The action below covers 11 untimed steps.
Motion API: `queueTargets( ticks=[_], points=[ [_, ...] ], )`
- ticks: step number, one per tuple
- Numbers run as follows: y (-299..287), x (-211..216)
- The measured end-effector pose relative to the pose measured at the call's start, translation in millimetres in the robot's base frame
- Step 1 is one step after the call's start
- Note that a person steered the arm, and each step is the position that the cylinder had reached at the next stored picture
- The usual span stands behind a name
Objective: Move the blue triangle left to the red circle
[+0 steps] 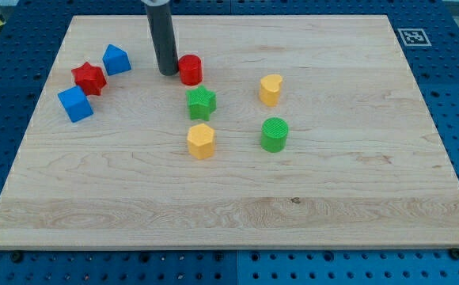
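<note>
The blue triangle [116, 59] lies near the view's upper left, just up and right of a red star [89, 77]. The red circle [190, 70] stands right of it, near the top middle. My tip [168, 73] is the lower end of the dark rod; it rests on the board just left of the red circle, close to it or touching it. The tip lies between the blue triangle and the red circle, well apart from the triangle.
A blue cube [75, 104] lies down-left of the red star. A green star [201, 102] and a yellow hexagon [201, 141] sit below the red circle. A yellow heart [271, 89] and a green cylinder [275, 134] are to the right. The wooden board [229, 214] rests on a blue pegboard.
</note>
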State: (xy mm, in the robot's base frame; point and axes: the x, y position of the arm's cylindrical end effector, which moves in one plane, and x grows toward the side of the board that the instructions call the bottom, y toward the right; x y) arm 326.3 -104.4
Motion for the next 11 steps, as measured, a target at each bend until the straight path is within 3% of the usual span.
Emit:
queueTargets(
  ticks=[2,4,6,8,11],
  points=[
    [-25,-35],
    [-120,-35],
    [-160,-41],
    [-145,-22],
    [-20,1]
  ],
)
